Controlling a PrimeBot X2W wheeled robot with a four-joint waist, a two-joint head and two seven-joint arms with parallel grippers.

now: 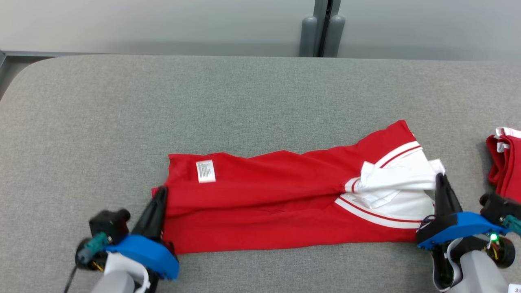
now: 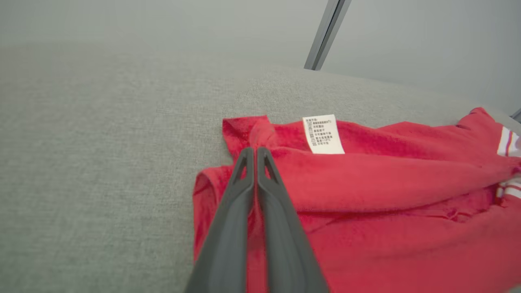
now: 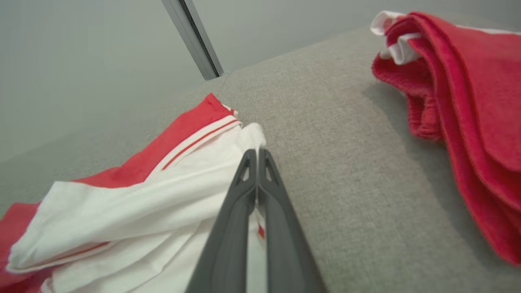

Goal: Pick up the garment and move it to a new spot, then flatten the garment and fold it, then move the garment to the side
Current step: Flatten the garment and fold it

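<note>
Red garment (image 1: 264, 211) clamped at opposite ends by left gripper (image 1: 161, 191) and right gripper (image 1: 441, 177).

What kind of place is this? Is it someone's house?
Probably a robot test room, not a house: a grey cloth-covered table, bare grey wall panels behind it, and a red garment near a folded red pile.

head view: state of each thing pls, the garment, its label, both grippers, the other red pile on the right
garment: folded into a long wrinkled band, lying on the grey table
care label: flat, facing up
left gripper: shut, pinching the garment's red end
right gripper: shut, pinching the garment's white end
second red garment: folded, lying apart at the table's right edge, untouched
</note>
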